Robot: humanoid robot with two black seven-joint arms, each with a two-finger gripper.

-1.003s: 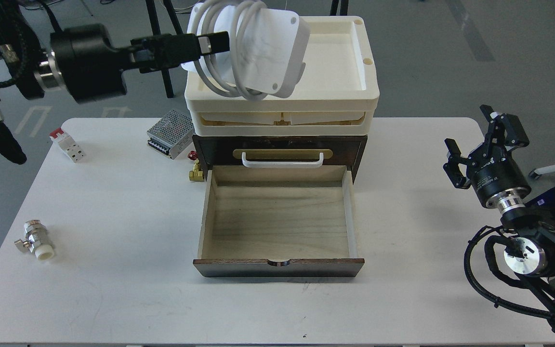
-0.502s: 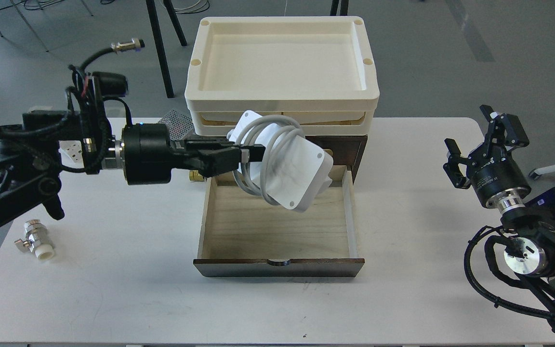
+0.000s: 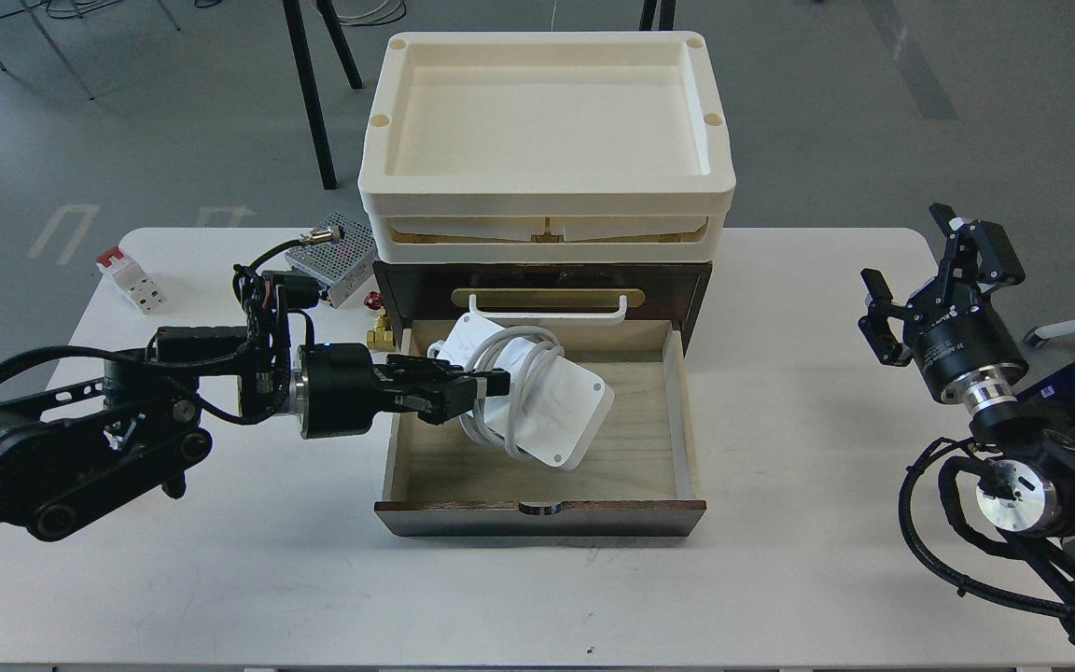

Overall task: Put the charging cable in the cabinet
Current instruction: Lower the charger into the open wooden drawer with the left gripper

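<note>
The charging cable (image 3: 537,401), a flat white adapter with pale cord looped round it, hangs tilted inside the open pale wood drawer (image 3: 631,457) of the dark brown cabinet (image 3: 687,280). My left gripper (image 3: 481,387) reaches in over the drawer's left wall and is shut on the charging cable's left side. Whether the adapter touches the drawer floor I cannot tell. My right gripper (image 3: 943,266) is open and empty, raised at the table's right edge.
The cabinet's cream tray top (image 3: 547,187) overhangs the drawer's back. A perforated silver power-supply box (image 3: 332,257), a brass valve (image 3: 379,334) and a white-and-red breaker block (image 3: 132,280) lie at the back left of the white table (image 3: 780,560).
My left arm has brought the charging cable down from above the cream tray top, forward and down into the open drawer. The right arm has not moved.
</note>
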